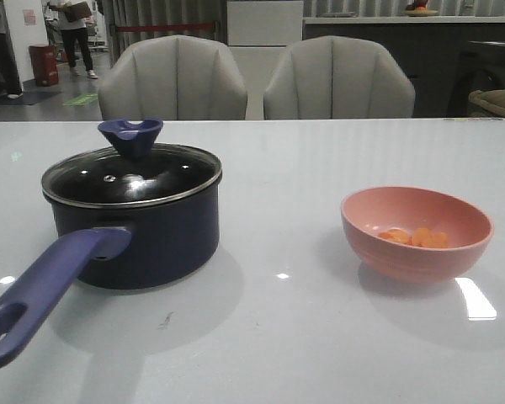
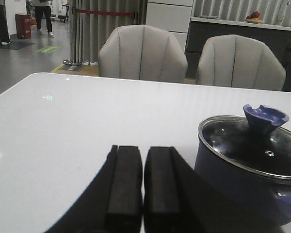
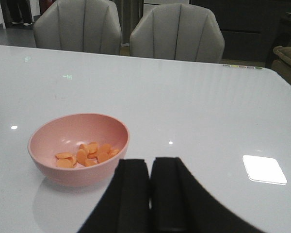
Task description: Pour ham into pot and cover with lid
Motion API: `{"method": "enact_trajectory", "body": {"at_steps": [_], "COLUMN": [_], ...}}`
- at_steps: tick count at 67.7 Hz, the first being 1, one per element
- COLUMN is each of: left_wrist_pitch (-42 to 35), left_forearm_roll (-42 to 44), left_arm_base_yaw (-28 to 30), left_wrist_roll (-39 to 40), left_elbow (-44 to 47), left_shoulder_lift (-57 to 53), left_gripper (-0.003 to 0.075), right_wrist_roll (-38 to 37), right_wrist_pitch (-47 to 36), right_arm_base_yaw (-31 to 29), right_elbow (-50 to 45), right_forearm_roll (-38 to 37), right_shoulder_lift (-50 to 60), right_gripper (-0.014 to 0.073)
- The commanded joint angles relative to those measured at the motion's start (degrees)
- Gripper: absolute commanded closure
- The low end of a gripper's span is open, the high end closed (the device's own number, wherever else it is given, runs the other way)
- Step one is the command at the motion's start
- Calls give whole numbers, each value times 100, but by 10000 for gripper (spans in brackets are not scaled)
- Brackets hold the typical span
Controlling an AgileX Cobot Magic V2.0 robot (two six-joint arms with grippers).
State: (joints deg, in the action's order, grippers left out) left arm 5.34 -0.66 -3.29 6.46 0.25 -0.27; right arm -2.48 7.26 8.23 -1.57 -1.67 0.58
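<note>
The dark navy pot [image 1: 139, 227] stands on the left of the table, its purplish-blue handle [image 1: 42, 290] pointing to the near left. The glass lid [image 1: 130, 172] with its dark blue knob [image 1: 130, 135] rests on the pot. Orange-pink ham [image 1: 417, 237] lies in a pink bowl [image 1: 417, 231] on the right. My left gripper [image 2: 143, 179] is shut and empty, low over the table beside the pot [image 2: 242, 170]. My right gripper [image 3: 150, 189] is shut and empty, just beside the bowl [image 3: 77, 145] with the ham [image 3: 87, 154]. Neither gripper shows in the front view.
The white glossy table [image 1: 286, 337] stretches to a far edge with two grey chairs [image 1: 172, 80] behind it. A person stands in the far left background [image 1: 76, 34].
</note>
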Motion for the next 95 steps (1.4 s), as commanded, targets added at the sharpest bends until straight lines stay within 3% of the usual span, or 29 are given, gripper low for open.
{"method": "enact_trajectory", "body": {"at_steps": [1, 27, 40, 45, 59, 74, 95], "left_wrist_pitch": [-455, -534, -2050, -2255, -1320, 413, 428], "left_forearm_roll": [-37, -22, -168, -168, -9, 30, 0], "left_arm_base_yaw": [4, 4, 4, 4, 4, 4, 4], "left_wrist_roll": [38, 38, 38, 38, 38, 38, 38], "left_elbow": [119, 119, 94, -62, -1162, -2418, -2388], "left_shoulder_lift": [-114, -114, -114, -86, 275, 1151, 1621], "left_gripper": [586, 586, 586, 586, 586, 586, 586], "right_wrist_roll": [6, 6, 6, 6, 6, 6, 6], "right_wrist_pitch": [-484, -484, -484, -484, -484, -484, -484], "right_arm_base_yaw": [-32, -32, -32, -32, -32, -32, -32], "right_elbow": [33, 33, 33, 33, 33, 33, 33], "right_forearm_roll": [-89, -89, -89, -89, -89, -89, -89], "right_shoulder_lift": [111, 111, 111, 111, 111, 111, 111], "right_gripper": [444, 444, 444, 444, 444, 444, 444]}}
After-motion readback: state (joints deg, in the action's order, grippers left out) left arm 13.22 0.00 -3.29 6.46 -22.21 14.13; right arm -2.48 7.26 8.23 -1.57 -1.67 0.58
